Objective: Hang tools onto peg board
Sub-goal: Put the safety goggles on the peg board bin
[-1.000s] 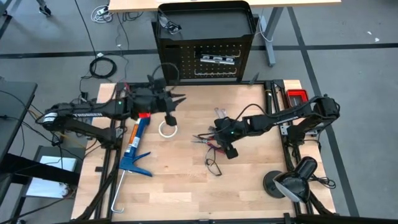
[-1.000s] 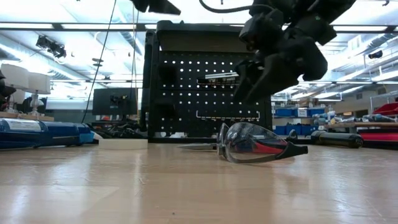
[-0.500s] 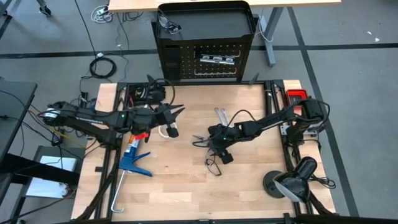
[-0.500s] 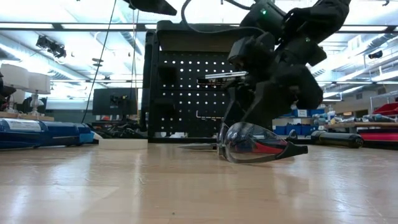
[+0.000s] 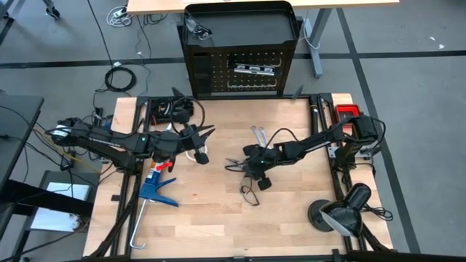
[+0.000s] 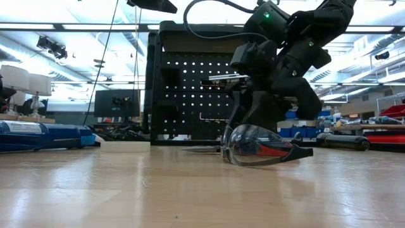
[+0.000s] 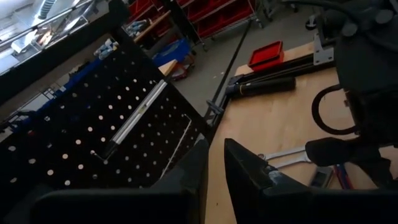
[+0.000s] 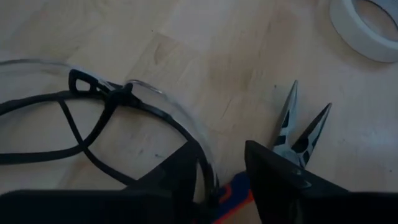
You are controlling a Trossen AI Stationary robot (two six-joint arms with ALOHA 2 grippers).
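The peg board (image 5: 218,73) stands upright at the table's far edge, and a slim black-and-silver bar (image 7: 134,118) hangs on it. Two silver wrenches (image 5: 258,135) lie mid-table. The red-and-blue-handled pliers (image 8: 298,134) and the black-framed safety glasses (image 6: 256,149) lie side by side on the wood. My right gripper (image 8: 221,155) is down over them, open, with the lens rim (image 8: 204,152) and a pliers handle (image 8: 235,186) between its fingers; I cannot tell whether it touches them. My left gripper (image 7: 216,149) hovers left of centre, shut on nothing, pointing toward the peg board.
A blue caulking gun (image 5: 156,178) lies along the table's left side. A white tape roll (image 8: 367,31) sits on the wood near my left gripper. A red bin (image 5: 348,111) and a desk lamp (image 5: 338,211) stand at the right edge.
My right gripper has sunk onto the glasses and pliers, and has been closing there. My left gripper has swung toward the table's near edge, dropping a little and rolling slightly.
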